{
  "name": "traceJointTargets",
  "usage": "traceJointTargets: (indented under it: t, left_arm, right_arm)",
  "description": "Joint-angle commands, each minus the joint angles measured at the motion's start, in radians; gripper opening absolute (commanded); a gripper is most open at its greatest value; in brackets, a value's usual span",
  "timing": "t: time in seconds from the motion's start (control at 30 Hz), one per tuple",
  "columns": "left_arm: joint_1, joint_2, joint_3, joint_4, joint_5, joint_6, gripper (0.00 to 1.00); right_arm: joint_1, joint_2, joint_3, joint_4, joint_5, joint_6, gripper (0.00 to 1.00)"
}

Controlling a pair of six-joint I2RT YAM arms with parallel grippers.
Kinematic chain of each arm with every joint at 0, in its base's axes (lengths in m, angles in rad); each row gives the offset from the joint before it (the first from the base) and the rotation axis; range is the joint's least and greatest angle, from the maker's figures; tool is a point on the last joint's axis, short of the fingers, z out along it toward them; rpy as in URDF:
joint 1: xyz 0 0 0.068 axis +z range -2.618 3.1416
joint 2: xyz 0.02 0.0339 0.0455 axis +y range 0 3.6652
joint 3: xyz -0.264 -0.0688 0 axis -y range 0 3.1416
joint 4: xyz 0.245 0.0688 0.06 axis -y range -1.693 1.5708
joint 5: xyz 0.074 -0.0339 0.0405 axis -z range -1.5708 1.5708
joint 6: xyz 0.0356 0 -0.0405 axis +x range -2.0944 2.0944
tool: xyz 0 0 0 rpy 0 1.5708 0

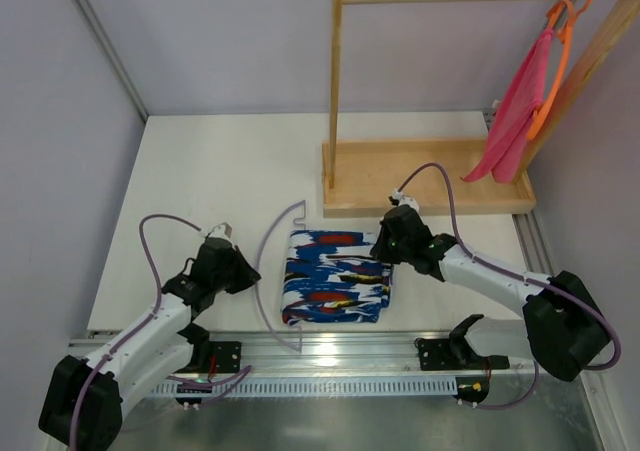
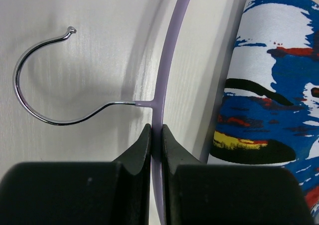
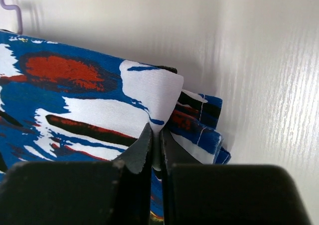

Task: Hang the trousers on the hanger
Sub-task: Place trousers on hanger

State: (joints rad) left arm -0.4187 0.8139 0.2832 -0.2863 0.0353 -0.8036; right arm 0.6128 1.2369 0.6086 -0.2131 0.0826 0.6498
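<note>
Trousers point(image 1: 335, 278), one pair, lie folded on the desk point(image 1: 220, 171) at centre frame. Two hangers show overhead: the lavender hanger point(image 1: 260, 271) flat just left of the trousers, and an orange hanger point(image 1: 556, 66) on the single wooden rack point(image 1: 335, 91) at upper right, carrying one pink-red cloth point(image 1: 515, 121). Only the left wrist view shows the silver hook point(image 2: 122, 103), with the left jaws clamped on the lavender bar beside it. Only the right wrist view shows the right jaws pinching a white fold at the trousers' corner.
</note>
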Motion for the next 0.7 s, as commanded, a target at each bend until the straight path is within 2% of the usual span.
traceJointTargets:
  t: [0.0, 0.17, 0.2, 0.33, 0.43, 0.47, 0.67]
  left_arm:
    - [0.009, -0.024, 0.019, 0.012, -0.04, 0.026, 0.0]
    - [0.011, -0.033, 0.014, 0.045, -0.038, 0.056, 0.0]
    - [0.011, -0.032, 0.014, 0.074, 0.018, 0.066, 0.0]
    - [0.011, -0.042, 0.007, 0.137, 0.084, 0.08, 0.0]
    - [0.011, -0.036, 0.005, 0.151, 0.112, 0.066, 0.0]
    - [0.011, -0.035, 0.005, 0.153, 0.117, 0.064, 0.0]
    - [0.009, -0.032, -0.007, 0.16, 0.146, 0.066, 0.0]
  right_arm:
    - [-0.025, -0.017, -0.059, -0.054, 0.14, -0.022, 0.04]
    - [-0.027, -0.039, -0.067, -0.103, 0.249, -0.035, 0.04]
    - [-0.027, -0.046, -0.067, -0.085, 0.241, -0.048, 0.04]
    - [-0.025, -0.03, -0.05, -0.051, 0.177, -0.099, 0.07]
    - [-0.025, -0.025, -0.03, -0.104, 0.171, -0.081, 0.17]
    - [-0.027, -0.052, -0.023, -0.155, 0.154, -0.067, 0.25]
    - [-0.007, -0.247, 0.066, -0.35, 0.008, -0.078, 0.32]
